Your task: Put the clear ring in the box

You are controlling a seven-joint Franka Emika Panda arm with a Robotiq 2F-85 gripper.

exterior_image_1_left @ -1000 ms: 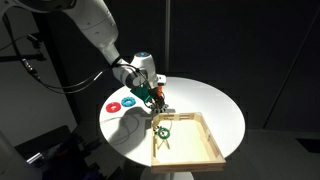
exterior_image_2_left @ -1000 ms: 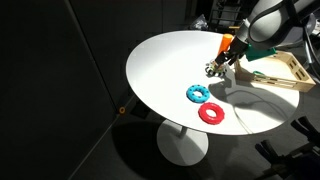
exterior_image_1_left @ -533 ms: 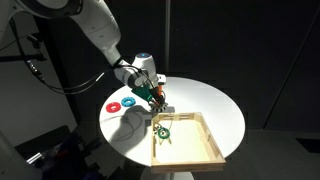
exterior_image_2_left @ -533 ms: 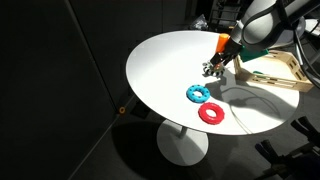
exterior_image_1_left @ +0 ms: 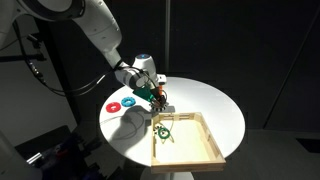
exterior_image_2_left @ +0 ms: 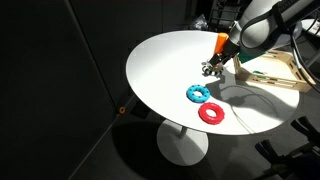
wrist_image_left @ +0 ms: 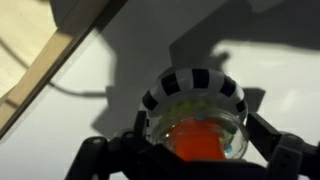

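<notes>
The clear ring (wrist_image_left: 195, 118) fills the wrist view as a see-through disc with a black-and-white striped rim and an orange glow through it. It sits between my two dark fingers (wrist_image_left: 285, 152). My gripper (wrist_image_left: 192, 150) is open around it, just over the white table. In both exterior views the gripper (exterior_image_1_left: 160, 100) (exterior_image_2_left: 209, 68) hangs low beside the box (exterior_image_1_left: 190, 142) (exterior_image_2_left: 280, 70), a shallow light-wood tray. The box's wall (wrist_image_left: 40, 70) crosses the upper left of the wrist view.
A green ring (exterior_image_1_left: 162, 130) lies at the box corner nearest the gripper. A blue ring (exterior_image_2_left: 197, 94) (exterior_image_1_left: 128, 101) and a red ring (exterior_image_2_left: 212, 113) (exterior_image_1_left: 113, 106) lie on the round white table (exterior_image_2_left: 160, 70). Dark surroundings lie beyond the table's edge.
The gripper has crept very slightly away from the box, still open around the clear ring. The coloured rings and the box have not moved.
</notes>
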